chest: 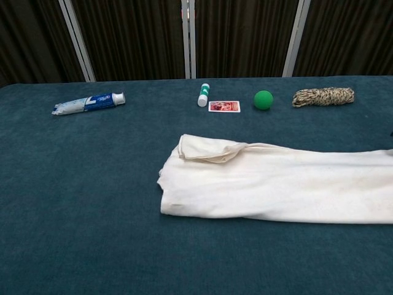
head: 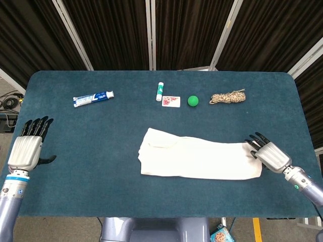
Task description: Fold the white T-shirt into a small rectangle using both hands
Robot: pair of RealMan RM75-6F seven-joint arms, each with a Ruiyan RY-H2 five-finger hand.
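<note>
**Shirt strip at the right hand**

The T-shirt point(head: 199, 160), folded into a long strip, lies on the worktop point(head: 75, 141) right of centre. The right hand point(head: 267, 154) grips its right end. The left hand point(head: 28, 146) hovers far left, holding nothing, fingers straight and apart.
</note>
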